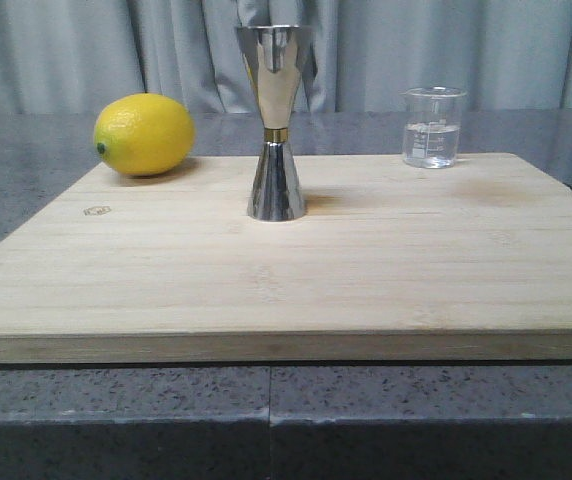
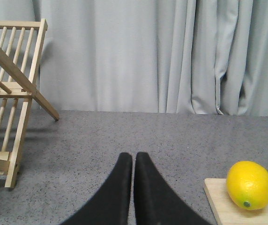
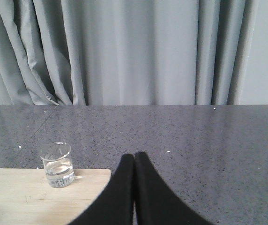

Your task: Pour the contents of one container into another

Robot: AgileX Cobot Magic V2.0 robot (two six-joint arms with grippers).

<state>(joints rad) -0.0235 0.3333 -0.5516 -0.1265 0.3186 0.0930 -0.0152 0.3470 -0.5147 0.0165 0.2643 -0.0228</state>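
Observation:
The small clear glass beaker (image 1: pixel 433 127), about half full of clear liquid, stands upright at the far right corner of the wooden board (image 1: pixel 286 270). The right wrist view shows the beaker (image 3: pixel 56 165) too. The tall steel jigger (image 1: pixel 275 122) with a gold band at its waist stands upright in the middle of the board's far half. My left gripper (image 2: pixel 133 156) is shut with nothing in it, over the grey counter beside the board's left side. My right gripper (image 3: pixel 134 155) is shut and empty, off the board's right corner, apart from the beaker. Neither gripper shows in the front view.
A yellow lemon (image 1: pixel 144 134) lies on the board's far left corner, also the lemon (image 2: pixel 249 184) in the left wrist view. A wooden rack (image 2: pixel 10 98) stands on the speckled grey counter (image 1: pixel 266 410) to the left. Grey curtains (image 1: pixel 446 50) hang behind.

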